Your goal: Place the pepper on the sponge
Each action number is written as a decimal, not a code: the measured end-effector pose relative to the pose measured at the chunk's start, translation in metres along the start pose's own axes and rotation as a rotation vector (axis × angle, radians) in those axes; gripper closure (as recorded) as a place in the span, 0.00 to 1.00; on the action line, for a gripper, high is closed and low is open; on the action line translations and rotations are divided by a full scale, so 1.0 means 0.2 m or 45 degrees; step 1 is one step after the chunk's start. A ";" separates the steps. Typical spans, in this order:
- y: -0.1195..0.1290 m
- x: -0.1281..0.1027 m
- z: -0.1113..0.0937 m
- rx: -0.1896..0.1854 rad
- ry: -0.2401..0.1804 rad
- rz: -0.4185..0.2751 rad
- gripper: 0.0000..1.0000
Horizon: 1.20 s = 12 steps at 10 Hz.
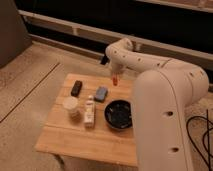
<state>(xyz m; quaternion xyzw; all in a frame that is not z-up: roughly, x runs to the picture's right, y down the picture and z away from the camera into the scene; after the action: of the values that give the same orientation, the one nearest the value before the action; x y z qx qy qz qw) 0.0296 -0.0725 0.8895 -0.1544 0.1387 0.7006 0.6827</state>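
Note:
The pepper (115, 79), a small red-orange piece, hangs from my gripper (115, 75) above the far side of the wooden table (95, 135). The gripper is shut on it, pointing down from the white arm (150, 65). The sponge (101, 93), a blue-grey rounded block, lies on the table just below and to the left of the pepper. The pepper is lifted off the table and sits a little right of the sponge.
A black rectangular block (76, 88) lies at the table's far left. A white cup (71, 106) and a white bottle (89, 110) stand mid-table. A black bowl (119, 114) sits to the right. My large white arm body (165, 125) covers the table's right side.

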 end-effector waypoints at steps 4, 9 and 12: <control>0.37 0.02 0.06 -0.041 0.020 -0.078 1.00; 0.39 0.18 0.23 -0.019 0.099 0.130 1.00; 0.25 0.30 0.31 0.056 0.149 0.312 1.00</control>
<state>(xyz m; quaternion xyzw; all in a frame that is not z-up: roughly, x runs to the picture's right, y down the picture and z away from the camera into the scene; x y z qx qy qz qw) -0.0235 0.0057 0.9222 -0.1617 0.2114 0.7654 0.5859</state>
